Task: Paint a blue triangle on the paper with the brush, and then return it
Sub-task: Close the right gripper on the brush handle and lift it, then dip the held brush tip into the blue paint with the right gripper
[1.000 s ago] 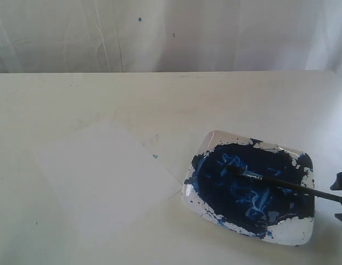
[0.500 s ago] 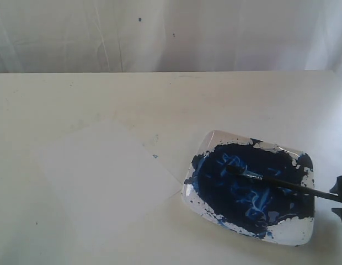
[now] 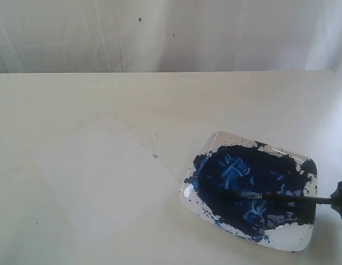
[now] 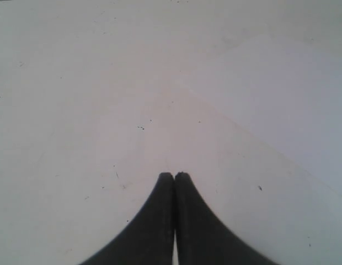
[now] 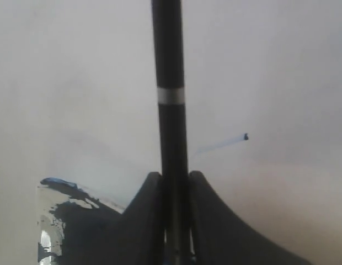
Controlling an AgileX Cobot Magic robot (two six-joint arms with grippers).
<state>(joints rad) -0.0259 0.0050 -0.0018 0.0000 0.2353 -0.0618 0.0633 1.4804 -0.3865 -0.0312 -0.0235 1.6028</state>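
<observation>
The right gripper (image 5: 172,179) was clamped on the brush (image 5: 169,55), one finger pressed to each side of the black handle, well back from the bristles. From there the brush ran almost level across the paint dish (image 3: 295,238), its tip down in the dark blue paint near the middle. The paper (image 3: 105,176) lay just left of the dish, flat on the table (image 3: 60,99) and bare of any stroke. The left gripper (image 4: 174,175) hung over bare tabletop, its jaws together on nothing. The step in hand looked like lifting the loaded brush out. It would go best as a straight rise, so that the tip cleared the rim without dragging the light dish. A firm hold would matter too, since a slim handle can swivel between the fingers. The brush could then cross low to the paper and come down gently on its tip.
</observation>
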